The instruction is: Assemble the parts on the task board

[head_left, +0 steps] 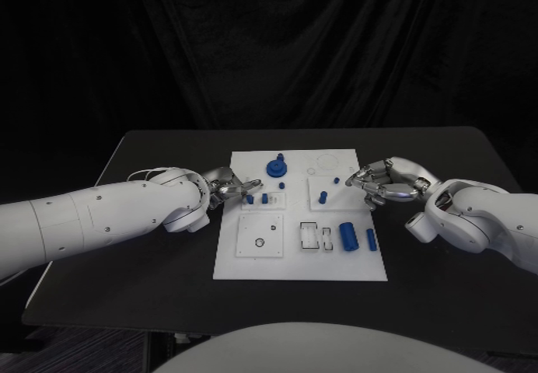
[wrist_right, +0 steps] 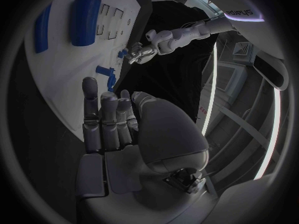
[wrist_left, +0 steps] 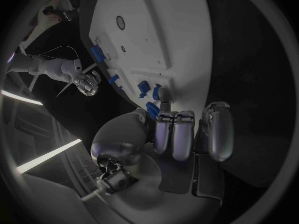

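- Task board (head_left: 301,264): white plate, centre of black desk (head_left: 134,272).
- Parts: blue pegs (head_left: 256,199), blue gear (head_left: 277,167), cylinder (head_left: 349,236) on board.
- Left hand (head_left: 230,189): at board's left edge, fingertips at pegs; grip cannot be told.
- Right hand (head_left: 385,180): over board's right edge, fingers curled, empty.

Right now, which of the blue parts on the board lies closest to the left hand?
The small blue part at the board's left edge, just beside the left hand; the other blue parts lie farther toward the middle or the right.

1. A black curtain (head_left: 269,62) is hanging behind the black table (head_left: 134,256), suggesting a robotics lab or test studio.
2. A white task board (head_left: 301,268) is lying centred on it, like a bench test.
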